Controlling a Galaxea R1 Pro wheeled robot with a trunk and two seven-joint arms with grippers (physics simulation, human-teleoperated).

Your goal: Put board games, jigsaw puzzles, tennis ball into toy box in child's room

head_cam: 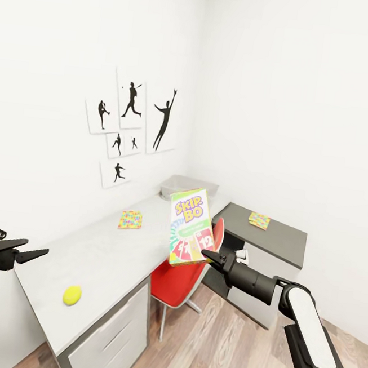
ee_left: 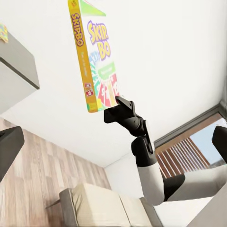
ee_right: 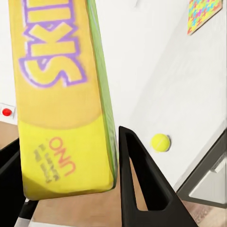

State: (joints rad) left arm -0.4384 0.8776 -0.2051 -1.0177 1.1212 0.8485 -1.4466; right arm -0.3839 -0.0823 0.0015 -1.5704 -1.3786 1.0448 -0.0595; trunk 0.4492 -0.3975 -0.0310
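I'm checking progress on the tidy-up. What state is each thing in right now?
SKIP-BO box: held upright in the air, clamped by the right gripper.
Left gripper: open, holding nothing.
Toy box: on the table.
Tennis ball: on the table.
Jigsaw puzzles: lying flat, outside the box.

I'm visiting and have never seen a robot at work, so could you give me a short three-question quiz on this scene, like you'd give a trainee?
1. True or false: the right hand is shut on the yellow-green-red SKIP-BO board game box.
2. Where is the round yellow tennis ball?
A. in the pale grey plastic toy box
B. on the long pale grey table, near its close end
C. on the red chair
3. Fill in: one bright jigsaw-patterned square puzzle box lies on the pale table; the other patterned puzzle box lies on the ____ grey cabinet top.

Key: 1 true; 2 B; 3 dark.
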